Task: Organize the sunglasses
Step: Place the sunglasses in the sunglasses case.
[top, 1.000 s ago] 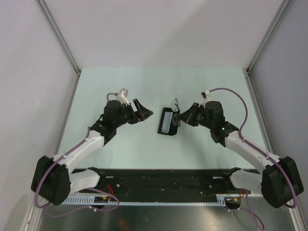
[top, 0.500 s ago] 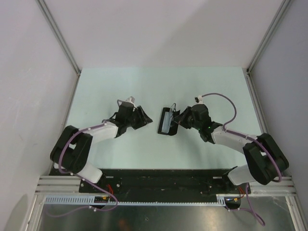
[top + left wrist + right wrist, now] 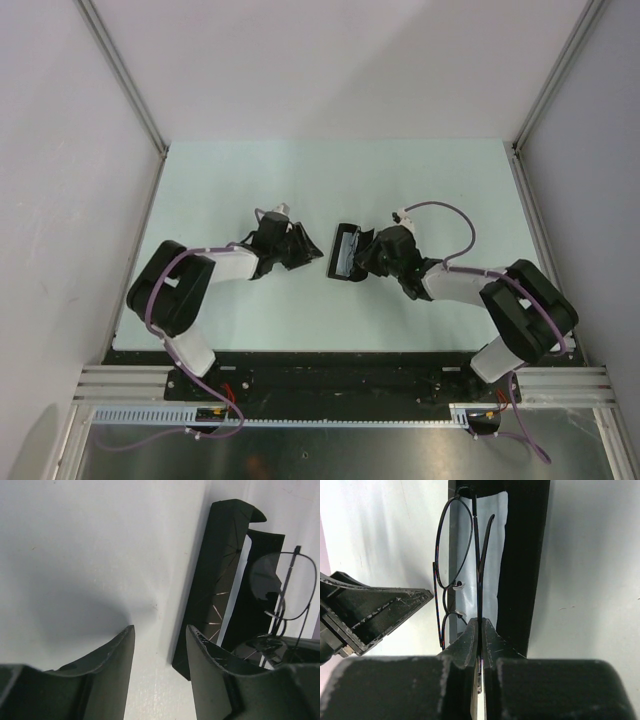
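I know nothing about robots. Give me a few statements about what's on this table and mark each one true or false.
1. The right gripper is pinching the sunglasses. True.
2. The black case is closed. False: it lies open.
3. The left gripper holds the case. False: its jaws stand apart, empty, beside it.
4. The grippers sit on opposite sides of the case. True.
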### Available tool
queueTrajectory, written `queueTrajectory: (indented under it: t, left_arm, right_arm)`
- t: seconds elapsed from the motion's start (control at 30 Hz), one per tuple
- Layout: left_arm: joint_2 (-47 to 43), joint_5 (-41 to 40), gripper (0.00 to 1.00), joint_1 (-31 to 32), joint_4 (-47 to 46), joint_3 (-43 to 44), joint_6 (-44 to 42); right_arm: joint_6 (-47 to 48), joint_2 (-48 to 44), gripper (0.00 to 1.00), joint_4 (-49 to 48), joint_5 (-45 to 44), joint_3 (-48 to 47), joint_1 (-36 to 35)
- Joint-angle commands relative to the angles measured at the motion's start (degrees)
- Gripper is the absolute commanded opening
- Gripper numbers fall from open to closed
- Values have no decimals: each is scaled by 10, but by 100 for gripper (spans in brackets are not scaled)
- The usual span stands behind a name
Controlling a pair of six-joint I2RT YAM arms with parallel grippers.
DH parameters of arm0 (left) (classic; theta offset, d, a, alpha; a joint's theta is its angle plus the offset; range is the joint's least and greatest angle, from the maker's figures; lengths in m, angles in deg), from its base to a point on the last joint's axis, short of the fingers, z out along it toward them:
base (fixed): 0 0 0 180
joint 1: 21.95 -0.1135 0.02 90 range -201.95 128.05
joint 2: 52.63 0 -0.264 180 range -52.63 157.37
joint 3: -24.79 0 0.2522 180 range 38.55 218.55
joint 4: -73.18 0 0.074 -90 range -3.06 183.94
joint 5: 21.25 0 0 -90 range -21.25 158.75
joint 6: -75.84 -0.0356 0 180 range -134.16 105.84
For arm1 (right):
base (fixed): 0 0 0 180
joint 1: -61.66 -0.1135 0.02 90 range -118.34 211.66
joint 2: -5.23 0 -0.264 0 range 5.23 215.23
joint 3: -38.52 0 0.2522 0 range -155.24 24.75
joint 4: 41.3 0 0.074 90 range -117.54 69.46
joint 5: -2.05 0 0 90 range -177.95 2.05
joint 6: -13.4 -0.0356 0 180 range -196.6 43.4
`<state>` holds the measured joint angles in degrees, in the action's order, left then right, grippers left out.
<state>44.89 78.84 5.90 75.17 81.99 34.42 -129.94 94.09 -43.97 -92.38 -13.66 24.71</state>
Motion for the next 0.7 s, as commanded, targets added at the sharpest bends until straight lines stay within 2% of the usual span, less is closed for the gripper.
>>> queueTrajectory:
  t: [0.0, 0.67]
  left_arm:
    - [17, 10, 51, 7, -18, 19, 4]
    - [42, 15, 50, 10, -23, 18, -6]
  right_arm:
    - [3, 17, 0, -30, -42, -23, -15]
    - [16, 81, 0, -5, -79, -86, -37]
